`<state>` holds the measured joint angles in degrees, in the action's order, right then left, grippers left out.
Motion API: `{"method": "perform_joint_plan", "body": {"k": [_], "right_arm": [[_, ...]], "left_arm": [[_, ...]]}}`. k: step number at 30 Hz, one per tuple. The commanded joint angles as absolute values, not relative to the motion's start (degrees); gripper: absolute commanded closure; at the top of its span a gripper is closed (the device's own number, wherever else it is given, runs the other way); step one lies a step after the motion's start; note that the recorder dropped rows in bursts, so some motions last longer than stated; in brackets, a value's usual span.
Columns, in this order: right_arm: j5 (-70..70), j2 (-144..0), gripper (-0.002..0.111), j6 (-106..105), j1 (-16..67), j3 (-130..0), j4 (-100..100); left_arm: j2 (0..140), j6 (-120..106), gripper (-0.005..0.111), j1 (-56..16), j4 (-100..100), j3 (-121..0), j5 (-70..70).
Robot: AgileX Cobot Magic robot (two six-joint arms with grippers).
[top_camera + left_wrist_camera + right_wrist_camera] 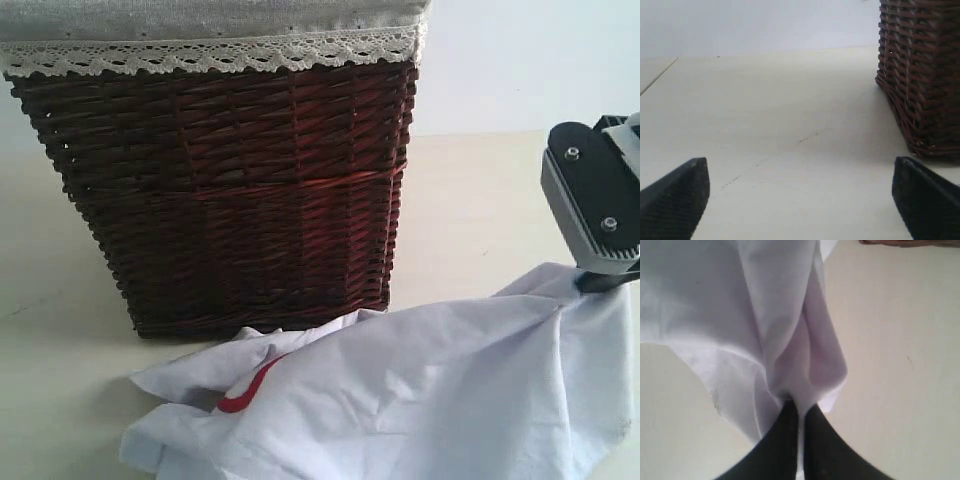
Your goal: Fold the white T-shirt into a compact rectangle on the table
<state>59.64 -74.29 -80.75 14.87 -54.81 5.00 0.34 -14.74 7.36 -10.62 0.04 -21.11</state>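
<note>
Clamped narrow on a gathered ridge of the white T-shirt [420, 390] by the right tool [799, 407], jaws pressed almost together with cloth wedged between them. Held up at that end, on the right side of the exterior view, and draped down from there onto the surface [480, 190]. Crumpled in a loose heap for the rest, running leftward from the grip and ending just in front of the wicker basket [230, 200], touching its base or just short of it — hard to tell which. Not spread flat, so no true long axis to name; roughly a band from the raised right end to the low, bunched left end.

Spread wide and holding nothing at the left tool [799, 165], well up over bare surface with the basket off to one side and no cloth in its own view. Plainly nearer the shirt on the right arm's side. By that reading, a reach toward the heap's low left end for the left arm, before any pulling taut or laying flat.

Only a curved sliver of the red band [250, 392] peeking from the folds near the left end — no letters legible, no tag in sight. No brand or writing on the basket either, only a lace trim [200, 52] along its rim.
</note>
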Motion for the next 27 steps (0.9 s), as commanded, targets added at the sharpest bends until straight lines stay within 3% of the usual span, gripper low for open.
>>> {"method": "perform_joint_plan", "body": {"k": [1,7,11,21,27], "right_arm": [[56.5,-74.5,0.097,-79.1,14.9,-52.4,3.9],[55.6,-75.4,0.059,-73.1,14.9,-52.2,4.3],[53.2,-74.2,0.049,-71.7,14.9,-52.2,10.9],[53.6,-70.7,0.051,-80.5,15.0,-52.2,48.3],[56.8,-82.4,0.088,-103.9,15.0,-52.2,71.5]], "left_arm": [[0.0,-14.5,0.012,7.5,-11.0,0.0,-20.8],[0.0,-14.5,0.012,7.5,-11.0,0.0,-20.8],[0.0,-14.5,0.012,7.5,-11.0,0.0,-20.8],[0.0,-14.5,0.012,7.5,-11.0,0.0,-20.8],[0.0,-14.5,0.012,7.5,-11.0,0.0,-20.8]]}}
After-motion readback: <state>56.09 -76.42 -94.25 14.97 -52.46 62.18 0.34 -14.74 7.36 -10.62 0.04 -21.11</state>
